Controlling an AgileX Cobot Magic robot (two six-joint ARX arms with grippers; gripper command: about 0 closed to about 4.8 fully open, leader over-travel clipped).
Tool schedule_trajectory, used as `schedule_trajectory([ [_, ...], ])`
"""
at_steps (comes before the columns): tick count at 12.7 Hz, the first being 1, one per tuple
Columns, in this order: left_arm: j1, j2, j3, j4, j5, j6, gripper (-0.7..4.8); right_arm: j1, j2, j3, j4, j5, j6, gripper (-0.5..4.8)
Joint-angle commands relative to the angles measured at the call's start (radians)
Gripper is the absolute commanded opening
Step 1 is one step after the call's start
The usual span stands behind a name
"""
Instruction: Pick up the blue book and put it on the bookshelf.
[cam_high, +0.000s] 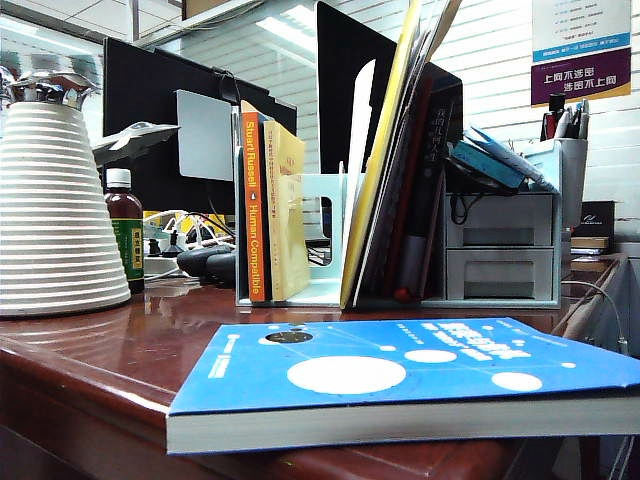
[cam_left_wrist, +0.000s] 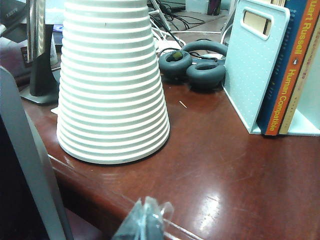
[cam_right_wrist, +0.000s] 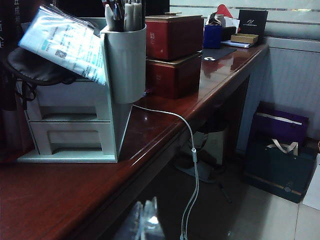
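The blue book (cam_high: 400, 375) lies flat at the near edge of the red-brown desk (cam_high: 120, 350), cover up, with white circles and a black dot. Behind it stands the pale mint bookshelf (cam_high: 325, 285), holding the orange-spined "Human Compatible" book (cam_high: 254, 215) and leaning folders. The shelf's end panel (cam_left_wrist: 255, 65) also shows in the left wrist view. My left gripper (cam_left_wrist: 145, 220) is shut and empty, at the desk's front edge before the white ribbed cone (cam_left_wrist: 112, 80). My right gripper (cam_right_wrist: 145, 220) is shut and empty, off the desk edge above the floor. Neither gripper shows in the exterior view.
A white ribbed cone (cam_high: 55, 210) and a brown bottle (cam_high: 125, 230) stand at the left. Dark headphones (cam_left_wrist: 195, 65) lie behind the cone. A grey-white drawer organiser (cam_right_wrist: 75, 120) with a pen cup (cam_right_wrist: 125, 60) stands on the right, red boxes (cam_right_wrist: 172, 55) beyond. A white cable (cam_right_wrist: 192, 165) hangs off the edge.
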Motion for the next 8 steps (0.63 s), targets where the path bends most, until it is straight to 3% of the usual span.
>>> schedule_trajectory([
  [1,0.000,0.000,0.000,0.015,0.000,0.000,-0.07,0.002,-0.001,0.006,0.035,-0.008,0.001,-0.05],
  [2,0.000,0.001,0.000,0.023,-0.001,-0.001,-0.07,0.002,-0.001,0.016,0.035,-0.010,0.006,-0.05],
  [4,0.000,0.001,0.019,0.035,-0.021,-0.097,-0.07,0.002,-0.001,0.068,0.031,-0.009,0.035,-0.05],
  [5,0.000,0.001,0.061,0.017,-0.047,-0.158,-0.07,0.002,0.002,0.122,0.021,0.007,0.103,-0.05],
  [7,0.000,0.037,0.145,0.009,-0.048,-0.205,-0.07,0.002,0.020,0.222,-0.053,0.009,0.306,-0.05],
  [8,0.000,0.076,0.186,0.009,-0.044,-0.227,-0.07,0.002,0.040,0.266,-0.091,0.008,0.333,-0.05],
])
